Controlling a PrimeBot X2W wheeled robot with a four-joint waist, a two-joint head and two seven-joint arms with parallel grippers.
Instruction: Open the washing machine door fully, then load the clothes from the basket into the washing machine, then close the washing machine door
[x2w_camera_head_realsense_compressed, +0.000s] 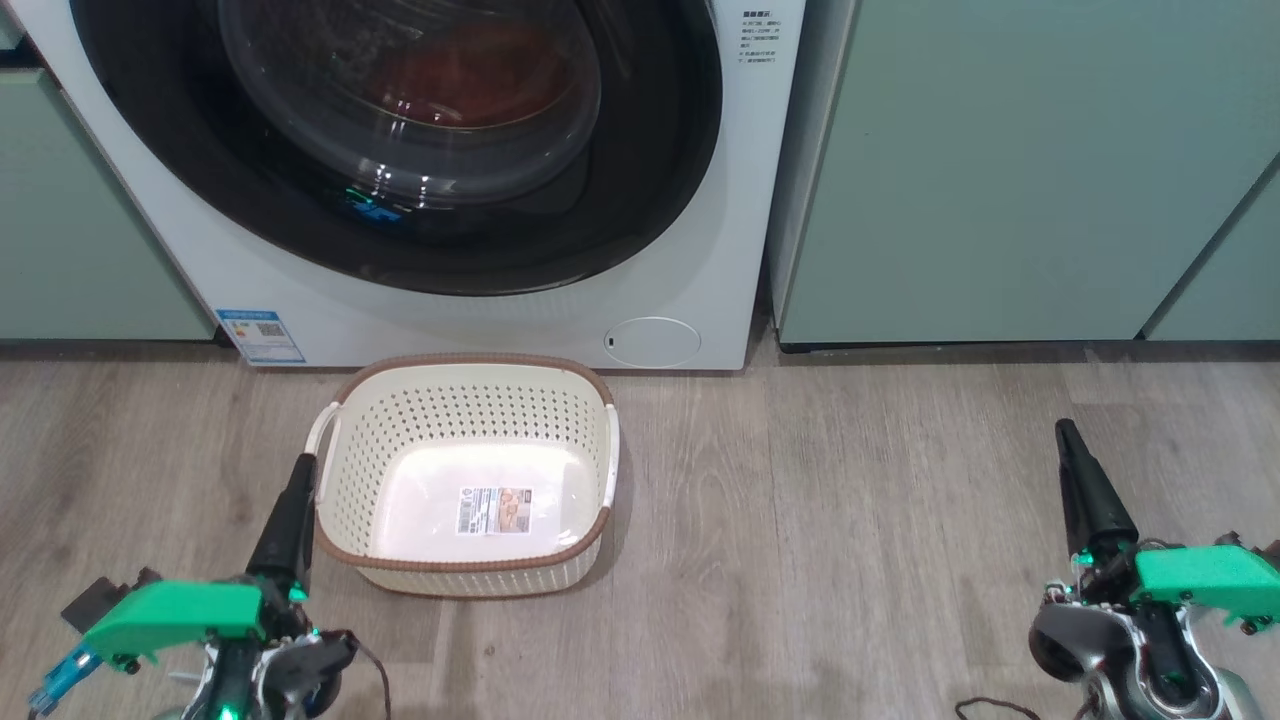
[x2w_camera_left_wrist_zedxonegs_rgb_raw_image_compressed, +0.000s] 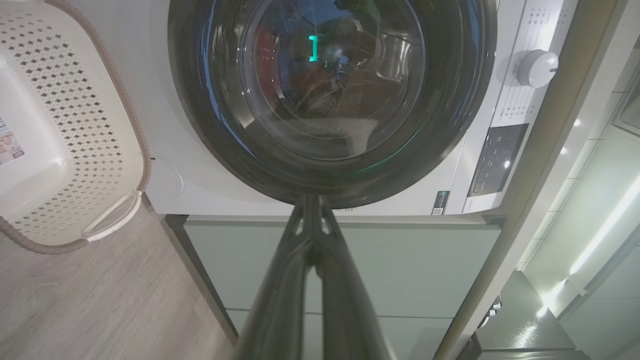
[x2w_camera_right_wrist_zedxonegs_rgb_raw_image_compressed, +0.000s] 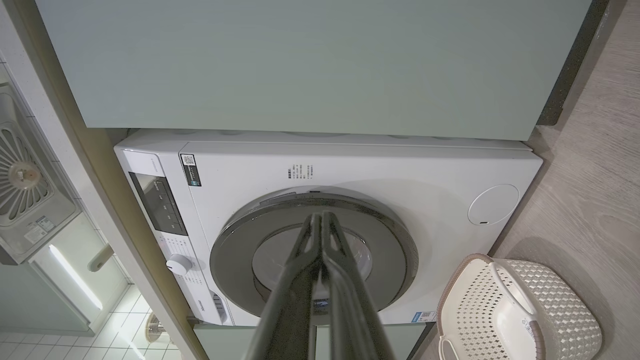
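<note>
Grey wood-look floor (x2w_camera_head_realsense_compressed: 850, 520) runs under everything, and nearest you on it both arms sit low. The left gripper (x2w_camera_head_realsense_compressed: 302, 475) is just beside the basket's left handle, and the right gripper (x2w_camera_head_realsense_compressed: 1072, 445) is well apart, out on bare boards. Both wrist views show each pair of jaws pressed together at the tips with nothing between them.

Next comes the basket (x2w_camera_head_realsense_compressed: 450, 420). It stands upright close in front of the washing machine (x2w_camera_head_realsense_compressed: 740, 200) and has nothing in it but its label sticker (x2w_camera_head_realsense_compressed: 494, 510). The clothes (x2w_camera_head_realsense_compressed: 470, 75) show as a red mass behind the glass, inside the drum.

Beyond that, the washing machine door (x2w_camera_head_realsense_compressed: 640, 200) looks shut, with its black rim lying against the white front. My read is that loading is done and closing is the step to finish or confirm. Before you call it, check the rim along its whole arc in the right wrist view, where a lifted edge or a gap would show.

If you do find a gap, keep the jaws closed and push squarely on the black rim, never on the bulging glass. Approach slowly and stop once the rim seats. I can't tell which side the latch is on, so don't assume it.

Pick a path that clears the basket. Leave the small round flap (x2w_camera_head_realsense_compressed: 652, 342) and the pale green cabinets (x2w_camera_head_realsense_compressed: 1000, 170) alone.
</note>
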